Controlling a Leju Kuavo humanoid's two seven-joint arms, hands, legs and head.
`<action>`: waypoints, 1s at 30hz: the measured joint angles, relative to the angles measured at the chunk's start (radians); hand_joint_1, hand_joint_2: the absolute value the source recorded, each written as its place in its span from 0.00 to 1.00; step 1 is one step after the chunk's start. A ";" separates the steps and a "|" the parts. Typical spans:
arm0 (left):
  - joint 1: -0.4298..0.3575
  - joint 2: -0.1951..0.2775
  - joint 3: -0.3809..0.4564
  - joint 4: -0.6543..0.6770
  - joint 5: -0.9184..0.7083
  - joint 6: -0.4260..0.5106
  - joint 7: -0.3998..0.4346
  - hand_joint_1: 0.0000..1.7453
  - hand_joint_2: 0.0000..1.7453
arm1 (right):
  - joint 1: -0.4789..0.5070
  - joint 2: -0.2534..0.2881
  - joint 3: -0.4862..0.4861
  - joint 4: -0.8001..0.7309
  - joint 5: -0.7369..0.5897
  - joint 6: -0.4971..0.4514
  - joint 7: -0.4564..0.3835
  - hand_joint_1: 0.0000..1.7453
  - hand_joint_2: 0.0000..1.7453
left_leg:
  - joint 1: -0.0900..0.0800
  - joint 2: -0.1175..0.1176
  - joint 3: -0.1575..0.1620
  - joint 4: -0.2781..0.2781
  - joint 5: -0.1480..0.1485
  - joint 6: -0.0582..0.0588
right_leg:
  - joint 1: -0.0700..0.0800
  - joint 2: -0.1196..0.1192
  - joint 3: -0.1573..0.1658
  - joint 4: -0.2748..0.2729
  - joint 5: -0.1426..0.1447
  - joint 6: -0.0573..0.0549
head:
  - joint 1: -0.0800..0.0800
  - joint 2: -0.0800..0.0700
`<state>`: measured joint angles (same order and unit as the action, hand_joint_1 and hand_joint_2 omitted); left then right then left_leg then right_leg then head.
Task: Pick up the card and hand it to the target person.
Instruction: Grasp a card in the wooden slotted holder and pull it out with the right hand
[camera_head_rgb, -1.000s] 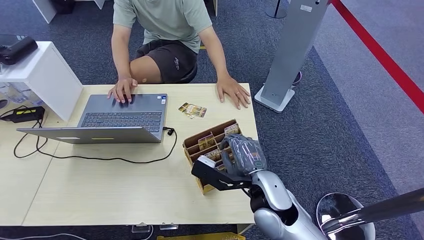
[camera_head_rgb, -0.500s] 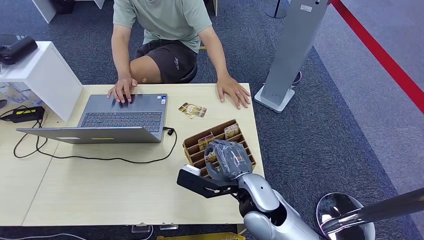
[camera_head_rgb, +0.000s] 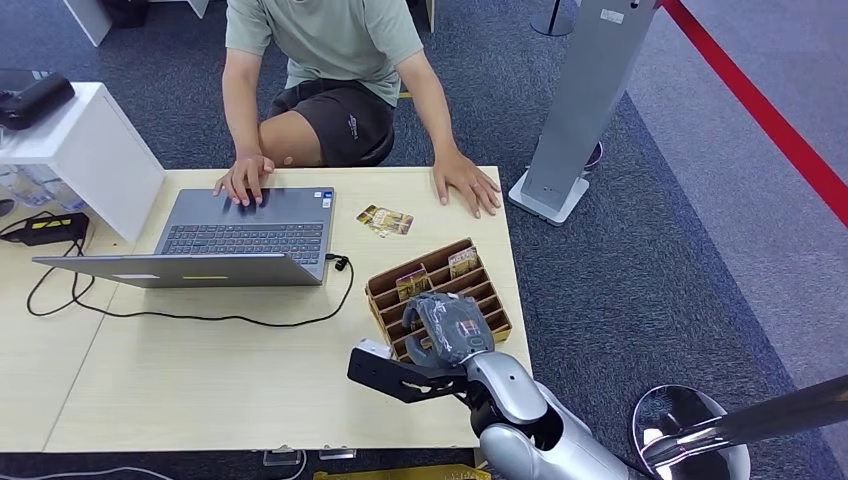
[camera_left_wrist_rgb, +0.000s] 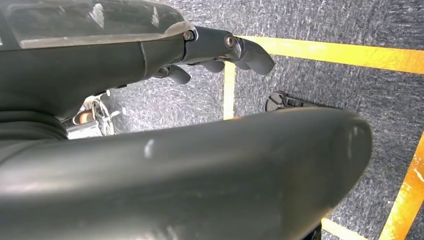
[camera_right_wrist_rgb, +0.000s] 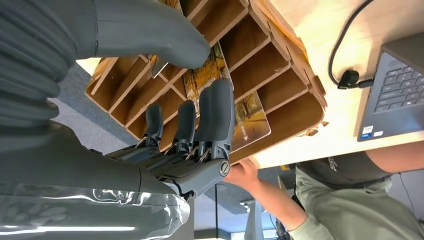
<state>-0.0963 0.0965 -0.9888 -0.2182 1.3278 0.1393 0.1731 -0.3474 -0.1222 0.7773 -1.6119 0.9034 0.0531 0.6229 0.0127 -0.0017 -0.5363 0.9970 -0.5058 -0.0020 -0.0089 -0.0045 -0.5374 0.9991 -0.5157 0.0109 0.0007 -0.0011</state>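
A: Head view first. Where is the right hand (camera_head_rgb: 452, 325)?

B: Over the rack (camera_head_rgb: 385, 285), which stands near the desk's (camera_head_rgb: 200, 380) right edge. Its fingers reach down into the slots. Two cards stand up in the slots towards the far end, and another card lies flat by the far edge, close to the person's hand (camera_head_rgb: 466, 184).

A: Left wrist view?

B: The left hand (camera_left_wrist_rgb: 220, 47) hangs over grey carpet with yellow lines, fingers held open and holding nothing that I can see.

A: Right wrist view?

B: The thumb (camera_right_wrist_rgb: 150, 32) and the dark fingers (camera_right_wrist_rgb: 217, 115) sit either side of the card (camera_right_wrist_rgb: 235, 102) standing in its slot. I cannot tell whether they are pinching it yet.

A: How to do this well?

B: I'd close thumb and fingers on the card's flat faces, then lift straight along the slot so the dividers don't catch it or tip the rack.

A: And the surroundings?

B: A pale wooden desk with a laptop (camera_head_rgb: 240, 235) and its cable (camera_head_rgb: 200, 315), then blue-grey carpet, a grey stand and a red floor line.
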 joint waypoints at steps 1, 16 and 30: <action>0.000 0.000 0.000 0.000 0.000 0.000 0.000 0.00 0.00 | 0.000 0.000 0.001 0.004 -0.001 -0.001 0.001 0.62 1.00 | 0.000 0.000 0.000 0.000 0.000 0.000 | 0.000 0.000 0.000 0.000 0.000 0.000 | 0.000 0.000; 0.000 0.000 0.000 0.000 0.001 -0.003 0.002 0.00 0.00 | 0.000 0.000 0.011 0.068 0.022 -0.007 0.024 0.56 1.00 | 0.000 0.000 0.000 0.000 0.000 0.000 | 0.000 0.000 0.000 0.000 0.000 0.000 | 0.000 0.000; 0.000 0.000 0.000 0.000 0.001 -0.002 0.002 0.00 0.00 | 0.006 0.000 0.010 0.105 0.030 -0.008 0.026 0.53 1.00 | 0.000 0.000 0.000 0.000 0.000 0.000 | 0.000 0.000 0.000 0.000 0.000 0.000 | -0.001 0.000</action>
<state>-0.0962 0.0961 -0.9888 -0.2182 1.3291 0.1373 0.1755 -0.3410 -0.1221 0.7870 -1.5071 0.9330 0.0453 0.6493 0.0127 -0.0016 -0.5361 0.9971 -0.5058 -0.0020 -0.0089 -0.0044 -0.5377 0.9990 -0.5157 0.0109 -0.0001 -0.0011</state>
